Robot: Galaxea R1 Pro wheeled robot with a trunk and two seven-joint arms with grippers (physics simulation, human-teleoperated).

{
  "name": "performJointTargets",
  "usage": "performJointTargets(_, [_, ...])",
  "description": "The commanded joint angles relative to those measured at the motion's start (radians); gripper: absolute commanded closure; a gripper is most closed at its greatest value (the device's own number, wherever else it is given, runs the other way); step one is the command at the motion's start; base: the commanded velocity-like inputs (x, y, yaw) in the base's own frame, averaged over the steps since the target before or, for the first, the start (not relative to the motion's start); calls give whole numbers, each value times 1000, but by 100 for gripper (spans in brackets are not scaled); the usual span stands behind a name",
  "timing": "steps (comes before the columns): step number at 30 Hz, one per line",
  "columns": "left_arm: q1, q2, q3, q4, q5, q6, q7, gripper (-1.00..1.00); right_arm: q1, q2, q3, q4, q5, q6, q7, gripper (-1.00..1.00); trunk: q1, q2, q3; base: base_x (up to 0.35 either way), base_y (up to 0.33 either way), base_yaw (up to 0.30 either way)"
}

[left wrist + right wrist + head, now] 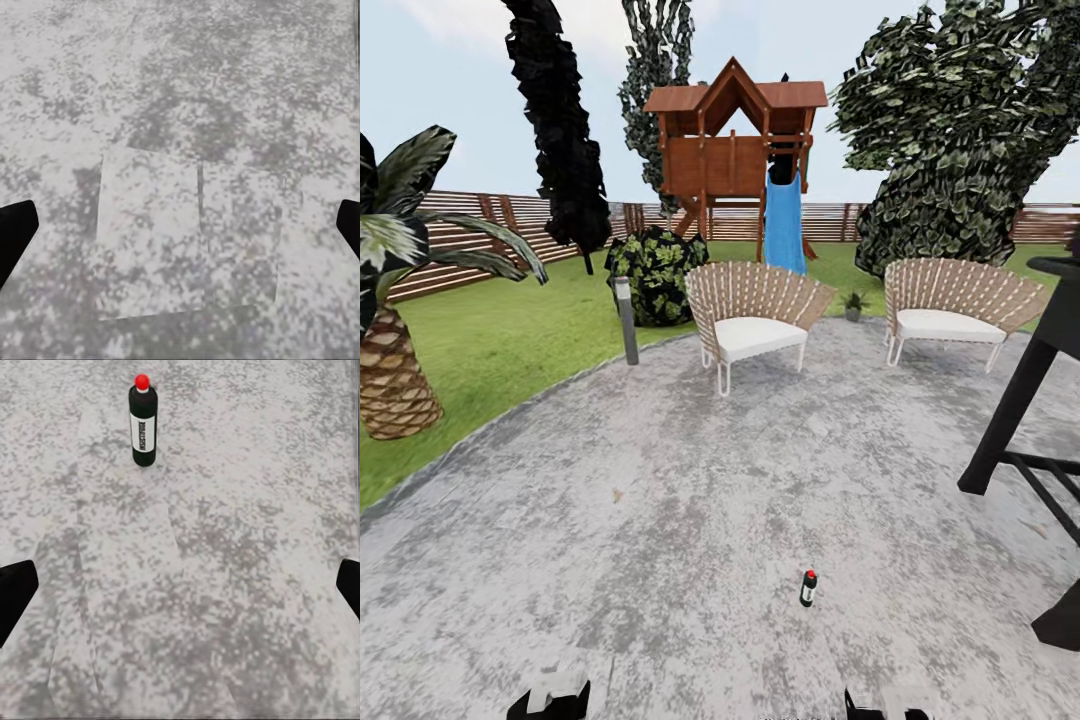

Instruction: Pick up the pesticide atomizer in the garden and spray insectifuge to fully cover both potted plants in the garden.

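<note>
The pesticide atomizer (pixel 808 588) stands upright on the grey paved patio (pixel 660 500), a slim dark bottle with a white label band and a red top. In the right wrist view the atomizer (pixel 143 422) stands well ahead of my open right gripper (pixel 180 592), with bare paving between. My left gripper (pixel 180 232) is open too, over bare paving. Both gripper tops, left (pixel 550 695) and right (pixel 885 703), peek in at the lower edge of the head view. One small potted plant (pixel 853 303) sits far off between two chairs.
Two wicker chairs (pixel 755 320) (pixel 950 310) stand at the patio's far side. A grey post (pixel 626 320) and a round bush (pixel 657 272) are at the lawn edge, a palm (pixel 395 370) at the left. A black stand (pixel 1040 440) is close at the right.
</note>
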State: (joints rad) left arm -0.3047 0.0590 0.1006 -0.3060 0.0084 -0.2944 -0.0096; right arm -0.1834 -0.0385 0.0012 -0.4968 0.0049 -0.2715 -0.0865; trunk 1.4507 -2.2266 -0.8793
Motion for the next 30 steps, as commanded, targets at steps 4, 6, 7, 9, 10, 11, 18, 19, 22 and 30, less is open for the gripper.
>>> performJointTargets(4, [0,1,2,1,1,-3,-1,-100,-1,0,0,1,1,-3,-3,-100,0,0,-1,0,298,-292])
performJointTargets(6, [-1,0,2,1,1,-3,-1,-100,-1,-1,0,1,1,-2,-3,-100,0,0,-1,0,300,-292])
performJointTargets(7, [-1,0,2,1,1,-3,-1,-100,-1,0,0,1,0,-2,-3,-100,0,0,-1,0,301,-292])
performJointTargets(9, [-1,-1,1,1,1,-3,-1,-100,-1,0,0,1,0,-2,-3,-100,0,0,-1,0,301,-292])
performJointTargets(10, [-1,-1,1,1,1,-3,-1,-100,-1,0,0,1,0,-2,-3,-100,0,0,-1,0,301,-292])
performJointTargets(11, [-1,-2,1,1,0,-3,-1,-100,-1,0,0,1,1,-3,-3,-100,0,0,-1,0,301,-163])
performJointTargets(18, [-1,-2,1,1,-1,-3,-1,-100,-1,-1,2,1,4,-6,-3,-100,0,0,-1,0,301,-39])
performJointTargets(19, [-1,-2,1,1,-1,-3,-1,-100,-1,-1,2,2,5,-6,-3,-100,0,0,-1,0,301,-4])
performJointTargets(22, [-1,-2,1,1,-1,-3,-1,-100,-1,-2,2,2,5,-6,-3,-100,0,0,-1,5,301,-2])
performJointTargets(30, [0,1,1,1,1,-3,-1,-100,-1,0,1,2,3,-5,-5,-100,0,0,-1,137,296,0])
